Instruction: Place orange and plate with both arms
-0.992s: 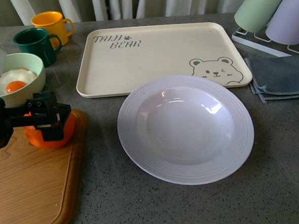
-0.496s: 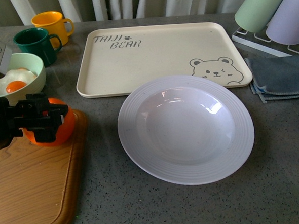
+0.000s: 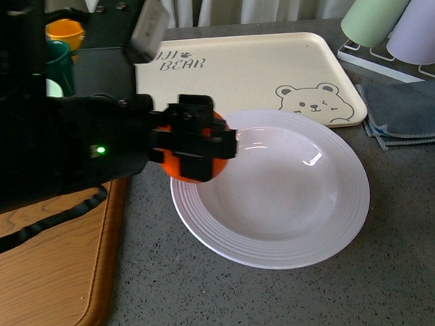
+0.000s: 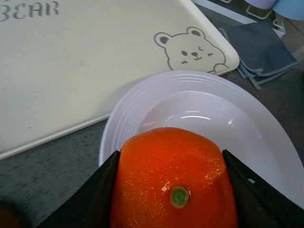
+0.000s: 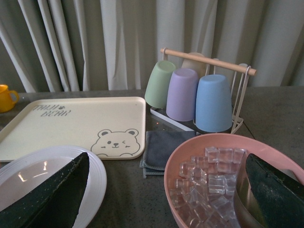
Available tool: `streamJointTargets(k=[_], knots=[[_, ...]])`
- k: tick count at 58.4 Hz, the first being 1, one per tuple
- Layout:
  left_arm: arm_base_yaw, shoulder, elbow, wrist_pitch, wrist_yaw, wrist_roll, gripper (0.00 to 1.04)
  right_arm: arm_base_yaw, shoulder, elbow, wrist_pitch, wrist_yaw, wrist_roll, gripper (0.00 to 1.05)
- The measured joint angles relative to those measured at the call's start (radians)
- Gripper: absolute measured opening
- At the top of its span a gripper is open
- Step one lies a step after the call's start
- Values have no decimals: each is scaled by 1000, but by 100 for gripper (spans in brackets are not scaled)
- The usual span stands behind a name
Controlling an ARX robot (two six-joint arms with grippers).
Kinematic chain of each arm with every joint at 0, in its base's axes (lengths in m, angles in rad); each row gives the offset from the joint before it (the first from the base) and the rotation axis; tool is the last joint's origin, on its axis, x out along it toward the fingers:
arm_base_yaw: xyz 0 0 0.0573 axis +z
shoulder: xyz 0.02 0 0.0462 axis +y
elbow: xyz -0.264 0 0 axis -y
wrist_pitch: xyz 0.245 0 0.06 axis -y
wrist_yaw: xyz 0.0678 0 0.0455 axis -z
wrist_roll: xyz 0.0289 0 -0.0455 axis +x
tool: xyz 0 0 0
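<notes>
The orange [image 3: 173, 167] is bright, with a green stem dimple, and it fills the lower middle of the left wrist view [image 4: 173, 166]. My left gripper [image 3: 198, 146] is shut on the orange and holds it above the left rim of the plate [image 3: 349, 199]. The plate is large, round and white, with a ridged rim [image 4: 266, 137], and lies on the grey counter in front of the cream bear tray [image 3: 242, 80]. My right gripper [image 5: 166, 190] is open, with nothing between its fingers. It hovers right of the plate [image 5: 97, 175] and does not show in the front view.
A wooden cutting board [image 3: 54, 276] lies at the front left, partly under my left arm. Behind it stand a green mug [image 3: 58, 62] and a yellow mug [image 3: 65, 30]. A folded grey cloth [image 3: 410, 114], a cup rack [image 5: 199, 95] and a pink bowl of ice cubes [image 5: 209, 175] are on the right.
My left arm has lifted the orange off the cutting board and carried it right, over the plate's left rim. The plate has not moved.
</notes>
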Motion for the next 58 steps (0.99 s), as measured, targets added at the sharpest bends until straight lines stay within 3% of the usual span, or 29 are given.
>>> streamJointTargets(k=[18,34,46,58], knots=[[-121,169,127,-23,-10,-35,55,0,0,0,0,0,0,96],[-116,198,142,-18,-27,-41,97,0,0,0,0,0,0,96],[-82,101,64,38,-50,-84,96,0,0,0,0,0,0,96],[34,-215,-126,79,-22,-240,96,0,0,0,0,0,0,96]])
